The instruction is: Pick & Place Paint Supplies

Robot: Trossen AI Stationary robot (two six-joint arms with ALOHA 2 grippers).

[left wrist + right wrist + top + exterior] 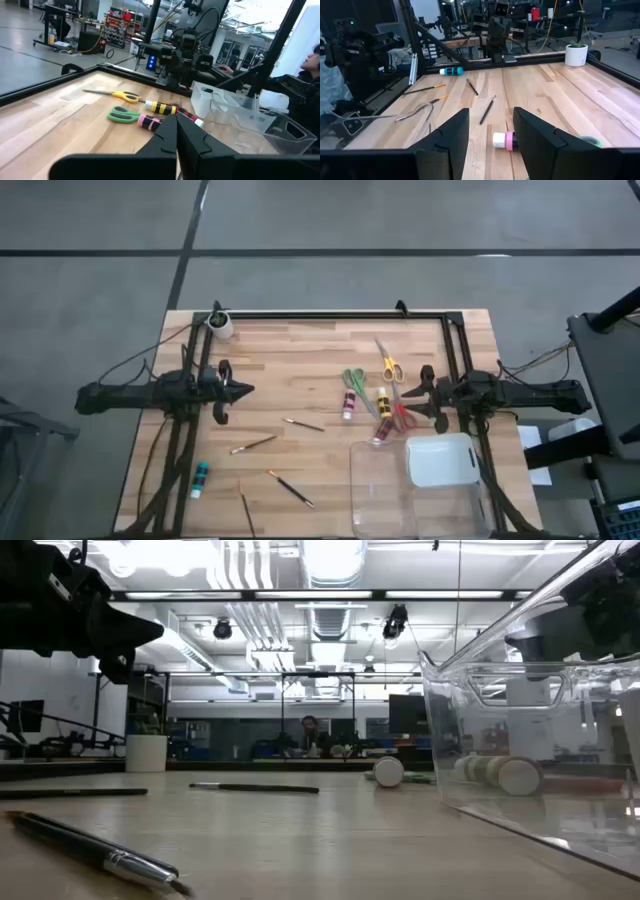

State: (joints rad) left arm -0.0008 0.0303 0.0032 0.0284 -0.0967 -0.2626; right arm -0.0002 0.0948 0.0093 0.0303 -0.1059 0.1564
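Right claw (428, 390) hovers beside upright-lying yellow bottle (383, 401).

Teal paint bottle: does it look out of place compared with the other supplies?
Yes. The teal bottle lies on its side alone near the left front corner, far from the other bottles and scissors clustered beside the clear tray.

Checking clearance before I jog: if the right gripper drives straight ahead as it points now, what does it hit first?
Probably the left gripper, facing it across the table, after passing over the pink paint bottle just ahead. Depth is unclear; beyond it lies a thin brush.
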